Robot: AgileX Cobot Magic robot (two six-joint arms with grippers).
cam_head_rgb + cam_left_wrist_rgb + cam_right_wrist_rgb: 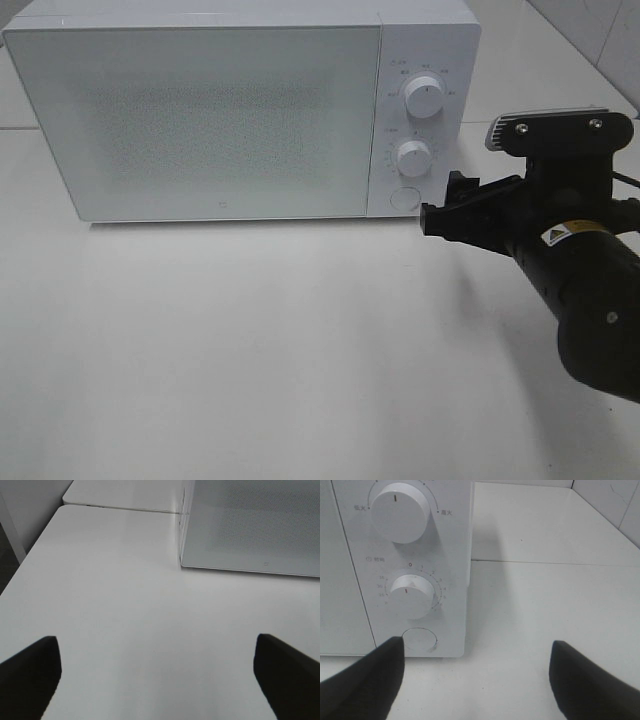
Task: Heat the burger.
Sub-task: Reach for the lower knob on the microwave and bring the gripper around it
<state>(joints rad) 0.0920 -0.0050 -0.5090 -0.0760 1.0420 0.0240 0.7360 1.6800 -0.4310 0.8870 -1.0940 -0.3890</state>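
Observation:
The burger is out of view in every frame. The white microwave (200, 110) stands at the back of the table with its frosted door shut. My right gripper (447, 203) is open and empty, just right of the control panel, level with the round door button (403, 197). In the right wrist view its dark fingers (365, 680) frame the button (420, 640) and the timer knob (411, 596). My left gripper (157, 675) is open and empty above bare table, facing the microwave's left front corner (182, 562). It does not show in the exterior high view.
The panel carries an upper power knob (423, 99) and a lower timer knob (413, 157). The white table (250, 350) runs in front of the microwave. A seam to a second table (120, 507) lies behind, and a tiled wall (600, 40) rises at the back right.

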